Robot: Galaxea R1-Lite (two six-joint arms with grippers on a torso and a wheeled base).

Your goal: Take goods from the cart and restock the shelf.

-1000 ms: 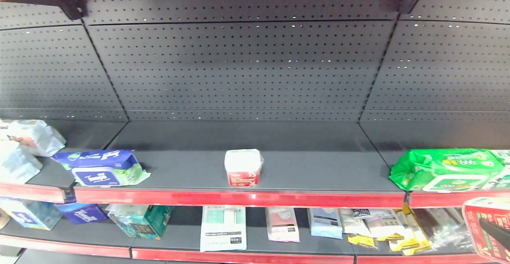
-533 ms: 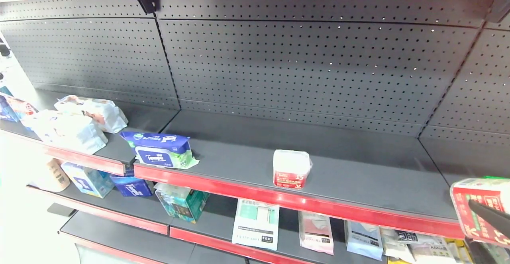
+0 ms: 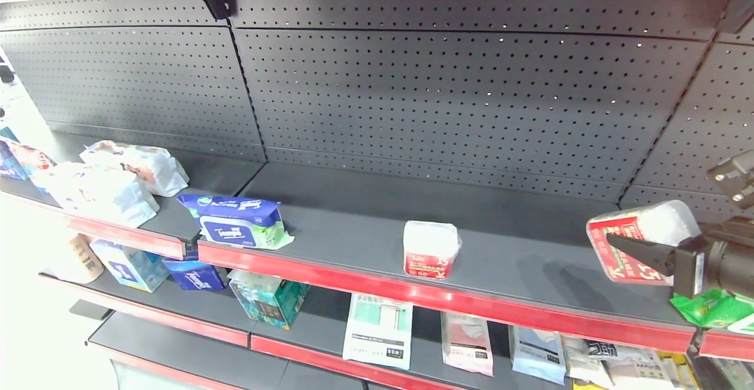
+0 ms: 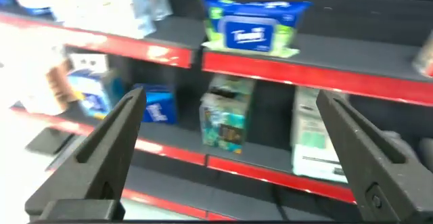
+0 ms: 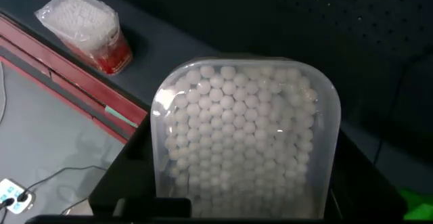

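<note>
A held tub (image 5: 243, 129), clear-lidded and packed with white cotton tips, is clamped between the dark fingers of the right gripper (image 5: 243, 190) over the shelf (image 5: 169, 45). A second tub (image 5: 84, 28) is seen by the shelf's red front edge, well apart. A green pack (image 5: 418, 205) is glimpsed on the other side.

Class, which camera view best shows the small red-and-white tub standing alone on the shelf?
The head view: the small red-and-white plastic tub shows whole, upright on the dark shelf. The right wrist view shows it from above, farther off. The left wrist view gives a pale sliver, perhaps it.
</note>
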